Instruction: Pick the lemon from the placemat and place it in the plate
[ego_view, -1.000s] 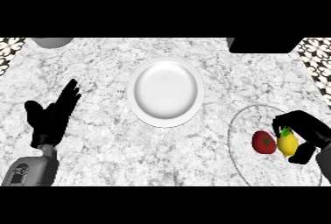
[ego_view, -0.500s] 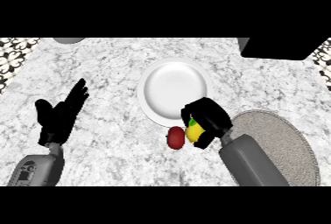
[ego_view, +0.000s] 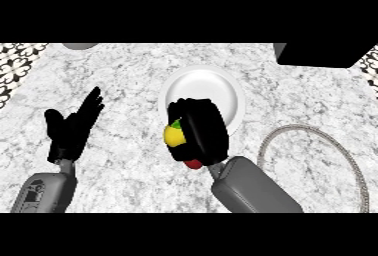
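Counter: a grey-white marbled counter (ego_view: 295, 100) fills the frame, running edge to edge.
Edges of the room: a patterned black-and-white strip (ego_view: 18, 60) shows down the left edge and again at the far upper right; a dark block (ego_view: 321, 54) sits at the upper right, and a grey rounded shape (ego_view: 80, 46) peeks in at the top left.
Plate: a white plate (ego_view: 210, 87) lies just above centre, bare across its upper part.
Placemat: a round grey placemat (ego_view: 347, 165) with a pale corded rim lies at the lower right, partly hidden by the right forearm.
Right hand: the right hand (ego_view: 201, 132) comes up from the lower centre, fingers curled round the lemon, its back over the plate's lower left rim.
Lemon: the lemon (ego_view: 173, 135) shows yellow at the left side of that hand, with a green tip at its upper end, just at the plate's lower left edge.
Red thing: a small red object (ego_view: 193, 163) peeks out under the same hand, on the counter below the plate.
Left hand: the left hand (ego_view: 70, 132) rests at the left of the frame, fingers straight and pointing up, holding nothing.
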